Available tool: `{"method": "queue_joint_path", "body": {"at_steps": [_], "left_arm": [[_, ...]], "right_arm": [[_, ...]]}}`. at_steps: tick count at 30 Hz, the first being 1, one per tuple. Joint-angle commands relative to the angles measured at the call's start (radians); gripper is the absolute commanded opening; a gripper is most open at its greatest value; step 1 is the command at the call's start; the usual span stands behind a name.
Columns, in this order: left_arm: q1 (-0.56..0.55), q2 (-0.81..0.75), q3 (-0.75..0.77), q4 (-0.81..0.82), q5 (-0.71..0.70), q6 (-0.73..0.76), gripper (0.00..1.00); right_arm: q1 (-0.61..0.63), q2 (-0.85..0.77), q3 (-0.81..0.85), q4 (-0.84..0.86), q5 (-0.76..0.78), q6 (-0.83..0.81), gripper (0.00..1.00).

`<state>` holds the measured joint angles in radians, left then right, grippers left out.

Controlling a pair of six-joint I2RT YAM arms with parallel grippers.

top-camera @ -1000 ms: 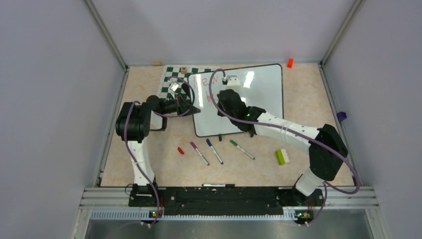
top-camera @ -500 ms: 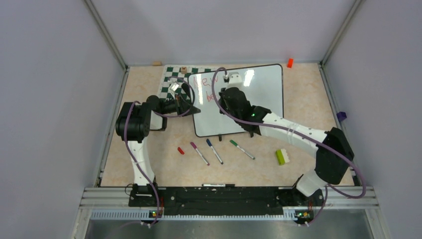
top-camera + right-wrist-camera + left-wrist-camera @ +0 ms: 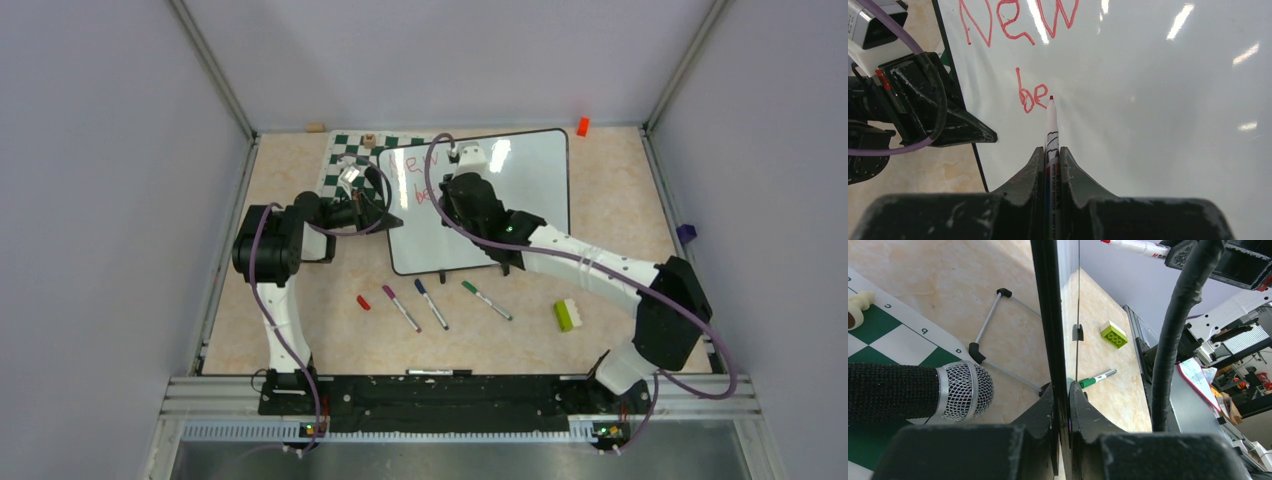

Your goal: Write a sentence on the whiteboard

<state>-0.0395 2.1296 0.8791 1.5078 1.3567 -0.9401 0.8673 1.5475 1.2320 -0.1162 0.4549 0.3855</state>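
The whiteboard (image 3: pixel 520 185) lies tilted at the middle back of the table. Red writing on it reads "New" (image 3: pixel 1018 20) with "be" (image 3: pixel 1027 97) below; it also shows in the top view (image 3: pixel 415 165). My right gripper (image 3: pixel 1051 152) is shut on a red whiteboard marker (image 3: pixel 1050 125), its tip just right of the "e". In the top view the right gripper (image 3: pixel 462 195) is over the board's left part. My left gripper (image 3: pixel 1062 390) is shut on the board's black left edge (image 3: pixel 1048 315); it shows in the top view (image 3: pixel 385 212) too.
A green-and-white chessboard mat (image 3: pixel 350 160) lies behind the board's left side, a chess piece (image 3: pixel 858 302) on it. A red cap (image 3: pixel 363 302) and purple (image 3: pixel 400 307), blue (image 3: pixel 431 303) and green (image 3: pixel 486 300) markers lie in front. A green brick (image 3: pixel 566 315) lies at right.
My right gripper has moved up a little, and "be" shows to its left. The left gripper has kept its hold on the board.
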Motion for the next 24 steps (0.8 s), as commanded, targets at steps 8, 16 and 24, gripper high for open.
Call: {"method": "queue_joint_path", "body": {"at_steps": [8,16,24], "left_arm": [[-0.003,0.006,0.008,0.112,0.008,0.148,0.0],[-0.003,0.006,0.008,0.112,0.008,0.148,0.0],[-0.003,0.006,0.007,0.112,0.008,0.149,0.0]], "right_arm": [[-0.017,0.055,0.09,-0.032,0.028,-0.001,0.0],[-0.023,0.062,0.096,-0.034,0.039,0.004,0.0],[-0.027,0.085,0.121,-0.04,0.047,-0.002,0.0]]}}
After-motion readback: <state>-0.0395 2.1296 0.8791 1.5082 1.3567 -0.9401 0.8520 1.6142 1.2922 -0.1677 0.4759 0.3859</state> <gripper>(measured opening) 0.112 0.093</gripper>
